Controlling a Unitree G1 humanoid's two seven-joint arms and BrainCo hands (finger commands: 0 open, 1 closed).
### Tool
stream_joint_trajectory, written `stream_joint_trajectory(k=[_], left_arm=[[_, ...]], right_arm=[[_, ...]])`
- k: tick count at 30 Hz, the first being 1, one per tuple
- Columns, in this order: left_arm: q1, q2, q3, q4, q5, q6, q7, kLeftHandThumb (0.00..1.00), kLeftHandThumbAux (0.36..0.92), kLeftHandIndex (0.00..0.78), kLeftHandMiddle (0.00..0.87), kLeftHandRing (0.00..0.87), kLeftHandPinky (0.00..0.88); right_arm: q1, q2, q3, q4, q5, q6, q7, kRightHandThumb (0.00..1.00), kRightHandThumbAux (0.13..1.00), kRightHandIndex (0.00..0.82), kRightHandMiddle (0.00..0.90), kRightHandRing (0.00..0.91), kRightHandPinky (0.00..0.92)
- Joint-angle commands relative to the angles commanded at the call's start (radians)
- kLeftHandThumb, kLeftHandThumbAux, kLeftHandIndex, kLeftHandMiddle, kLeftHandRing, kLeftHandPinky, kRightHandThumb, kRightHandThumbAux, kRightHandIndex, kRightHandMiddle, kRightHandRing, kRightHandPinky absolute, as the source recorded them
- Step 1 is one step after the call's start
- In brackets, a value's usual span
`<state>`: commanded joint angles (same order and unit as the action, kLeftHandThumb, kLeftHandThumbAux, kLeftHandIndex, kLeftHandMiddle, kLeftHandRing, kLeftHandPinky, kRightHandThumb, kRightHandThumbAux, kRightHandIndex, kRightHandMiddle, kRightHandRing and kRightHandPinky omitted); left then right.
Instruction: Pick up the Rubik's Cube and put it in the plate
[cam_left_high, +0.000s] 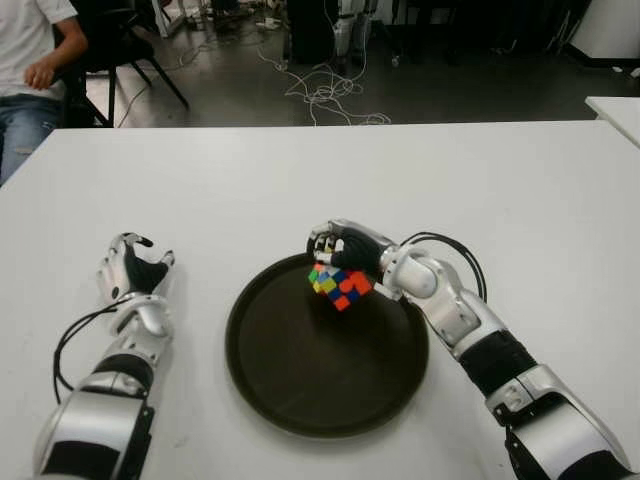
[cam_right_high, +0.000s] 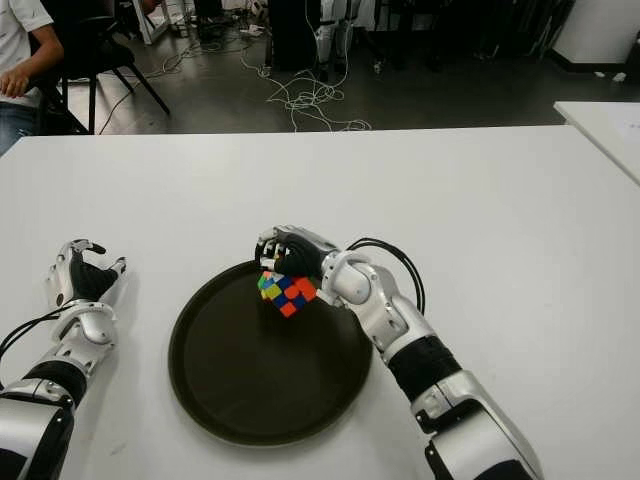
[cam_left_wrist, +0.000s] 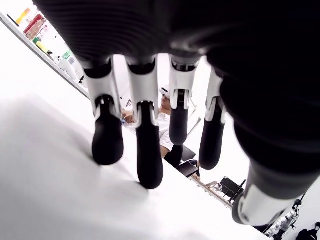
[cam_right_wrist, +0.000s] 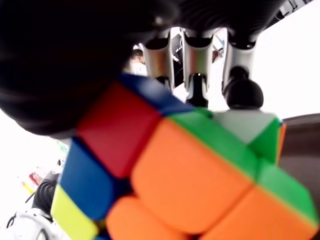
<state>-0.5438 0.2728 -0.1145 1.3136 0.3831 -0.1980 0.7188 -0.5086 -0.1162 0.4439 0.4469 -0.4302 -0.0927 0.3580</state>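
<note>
Right hand (cam_left_high: 340, 250), a jointed thing of silver metal links and black rubbery pads, has its fingers curled down over the cube (cam_left_high: 340, 282) and grips it from above. That cube is a glossy plastic block of small square tiles in orange, red, blue, green, yellow and white, held tilted on one corner. It sits over the far rim of the plate (cam_left_high: 300, 390), inside the edge; whether its lowest corner touches the plate I cannot tell. In the right wrist view the fingertips (cam_right_wrist: 242, 92) press against the cube's far side while the dark palm shows above its near side.

A round, dark, matte plate with a low raised lip lies flat on the table (cam_left_high: 520, 190), which is smooth, white and plain. A looped black cable (cam_left_high: 450, 250) runs beside the right wrist, and the forearm behind it is silver shell with a black ribbed sleeve.

Left hand (cam_left_high: 132, 268) shows on the table's left side, well apart from the plate. Its fingers (cam_left_wrist: 107, 142) hang loosely spread, straight and slightly bent, holding nothing.

Beyond the table's far edge a person (cam_left_high: 30, 70) in a white shirt and jeans sits at the left, near a black chair (cam_left_high: 120, 50), and pale cords (cam_left_high: 320, 95) lie tangled on the grey floor.
</note>
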Motion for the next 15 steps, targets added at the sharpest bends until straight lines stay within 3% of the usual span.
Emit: stream_joint_trajectory(k=[15], left_arm=[[-0.002, -0.001, 0.000, 0.001, -0.003, 0.009, 0.002, 0.702, 0.709, 0.414, 0.214, 0.222, 0.235]], right_arm=[[0.026, 0.008, 0.017, 0.011, -0.017, -0.050, -0.055, 0.691, 0.733, 0.426, 0.737, 0.758, 0.750]])
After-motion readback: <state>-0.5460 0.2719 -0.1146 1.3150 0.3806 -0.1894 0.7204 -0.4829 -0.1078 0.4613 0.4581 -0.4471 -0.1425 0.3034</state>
